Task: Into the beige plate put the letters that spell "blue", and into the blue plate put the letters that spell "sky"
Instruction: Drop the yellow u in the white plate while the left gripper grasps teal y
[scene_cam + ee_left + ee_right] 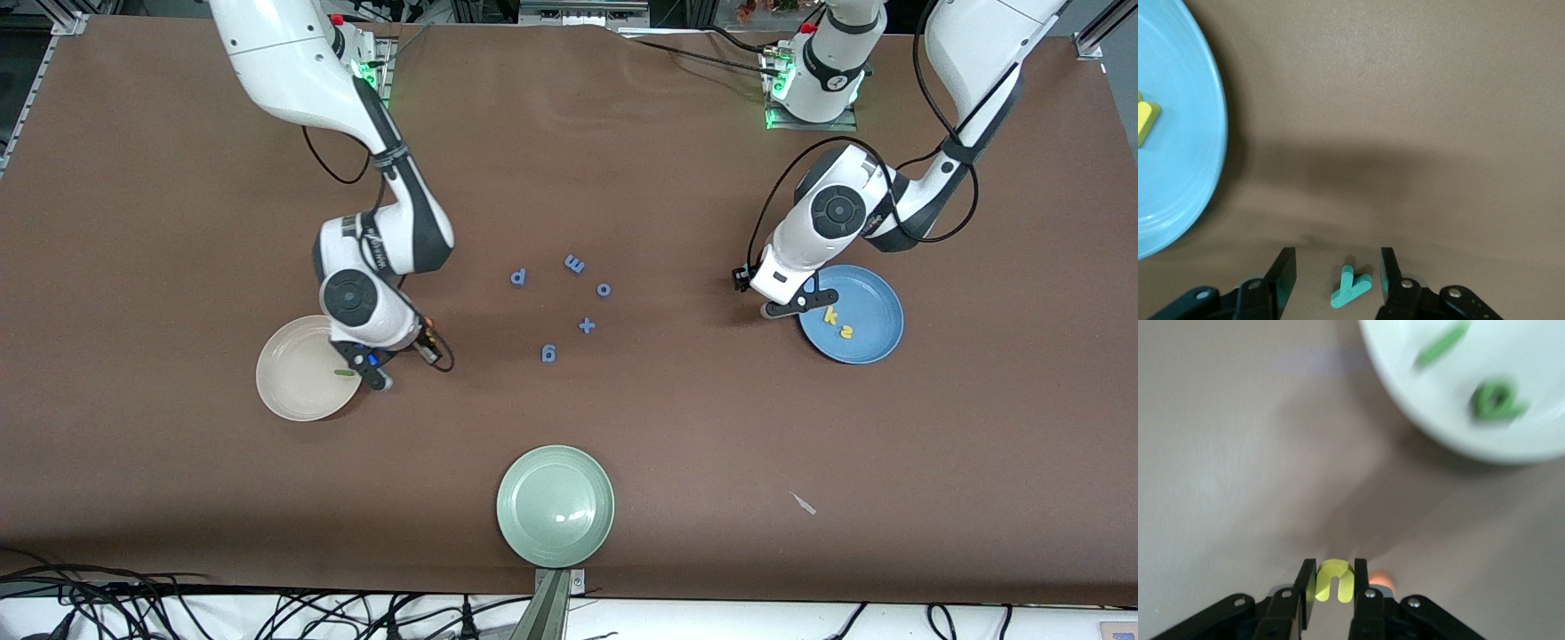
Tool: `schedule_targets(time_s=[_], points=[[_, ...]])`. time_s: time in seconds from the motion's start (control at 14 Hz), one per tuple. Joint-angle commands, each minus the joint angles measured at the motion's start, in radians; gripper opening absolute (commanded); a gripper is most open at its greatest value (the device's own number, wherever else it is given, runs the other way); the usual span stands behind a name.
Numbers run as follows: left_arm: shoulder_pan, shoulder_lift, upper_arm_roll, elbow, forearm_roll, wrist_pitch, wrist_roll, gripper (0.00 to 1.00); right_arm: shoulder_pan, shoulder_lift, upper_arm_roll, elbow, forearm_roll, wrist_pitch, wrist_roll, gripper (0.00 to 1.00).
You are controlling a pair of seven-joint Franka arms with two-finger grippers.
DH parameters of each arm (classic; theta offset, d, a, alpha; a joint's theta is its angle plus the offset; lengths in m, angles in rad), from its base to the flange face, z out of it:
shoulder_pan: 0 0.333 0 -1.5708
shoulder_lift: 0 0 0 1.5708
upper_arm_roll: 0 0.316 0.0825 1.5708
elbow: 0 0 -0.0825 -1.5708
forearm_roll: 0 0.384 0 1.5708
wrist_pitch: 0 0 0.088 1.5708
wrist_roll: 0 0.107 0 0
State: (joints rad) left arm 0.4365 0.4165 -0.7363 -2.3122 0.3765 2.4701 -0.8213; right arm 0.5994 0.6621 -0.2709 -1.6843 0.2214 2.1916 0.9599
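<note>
My right gripper (1335, 571) is shut on the yellow u (1335, 581), just off the rim of the beige plate (1531, 353). The plate holds the thin green l (1441, 343) and the green b (1498, 399). The orange e (1381, 579) peeks out beside one finger. In the front view this gripper (378, 369) is at the beige plate's (293, 382) edge. My left gripper (1337, 261) is open, low over the table, with the teal y (1351, 285) lying between its fingers, beside the blue plate (1178, 167). That plate (867, 347) holds the yellow k (831, 315) and s (846, 332).
Several all-blue letters and a plus sign (587, 325) lie in the middle of the table. A pale green plate (556, 505) sits near the front edge. A small white scrap (805, 504) lies toward the left arm's end.
</note>
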Motion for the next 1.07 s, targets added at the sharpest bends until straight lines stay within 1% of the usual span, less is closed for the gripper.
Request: schedule_targets(time_s=[0.0, 0.14, 0.21, 0.29, 0.36, 0.5, 0.57, 0.64, 0.71, 0.79, 0.86, 0.93, 1.0], points=[[0.010, 0.001, -0.009, -0.019, 0.022, 0.009, 0.008, 0.59, -0.018, -0.019, -0.072, 0.028, 0.010, -0.093, -0.189, 0.17], [0.004, 0.004, -0.011, -0.018, 0.021, 0.009, 0.008, 0.59, -0.020, -0.021, -0.138, 0.031, 0.013, -0.115, -0.339, 0.18], [0.002, 0.008, -0.012, -0.021, 0.021, 0.009, 0.008, 0.59, -0.029, -0.021, -0.160, 0.028, 0.015, -0.115, -0.398, 0.19], [-0.002, 0.010, -0.012, -0.029, 0.021, 0.009, 0.010, 0.59, -0.055, -0.021, -0.162, 0.021, 0.016, -0.115, -0.435, 0.23], [-0.010, 0.021, -0.014, -0.029, 0.021, 0.009, 0.011, 0.59, -0.070, -0.021, -0.160, 0.020, 0.018, -0.115, -0.457, 0.29], [-0.013, 0.024, -0.012, -0.029, 0.021, 0.010, 0.014, 0.56, -0.072, -0.022, -0.160, 0.018, 0.030, -0.115, -0.461, 0.52], [-0.015, 0.024, -0.012, -0.029, 0.021, 0.010, 0.014, 0.55, -0.072, -0.022, -0.159, 0.020, 0.030, -0.116, -0.461, 0.61], [-0.015, 0.024, -0.012, -0.029, 0.021, 0.010, 0.016, 0.52, -0.072, -0.024, -0.156, 0.023, 0.030, -0.122, -0.460, 0.63], [-0.015, 0.025, -0.012, -0.029, 0.021, 0.010, 0.016, 0.48, -0.067, -0.024, -0.154, 0.029, 0.035, -0.137, -0.454, 0.64], [-0.016, 0.025, -0.012, -0.029, 0.021, 0.010, 0.016, 0.46, -0.061, -0.027, -0.152, 0.031, 0.065, -0.144, -0.452, 0.65], [-0.015, 0.025, -0.012, -0.029, 0.022, 0.010, 0.016, 0.45, -0.053, -0.032, -0.152, 0.031, 0.106, -0.144, -0.449, 0.67], [-0.016, 0.025, -0.012, -0.029, 0.022, 0.010, 0.019, 0.45, -0.035, -0.032, -0.151, 0.031, 0.148, -0.144, -0.417, 0.67], [-0.016, 0.027, -0.012, -0.029, 0.022, 0.010, 0.022, 0.45, -0.008, -0.030, -0.151, 0.031, 0.156, -0.144, -0.374, 0.67]])
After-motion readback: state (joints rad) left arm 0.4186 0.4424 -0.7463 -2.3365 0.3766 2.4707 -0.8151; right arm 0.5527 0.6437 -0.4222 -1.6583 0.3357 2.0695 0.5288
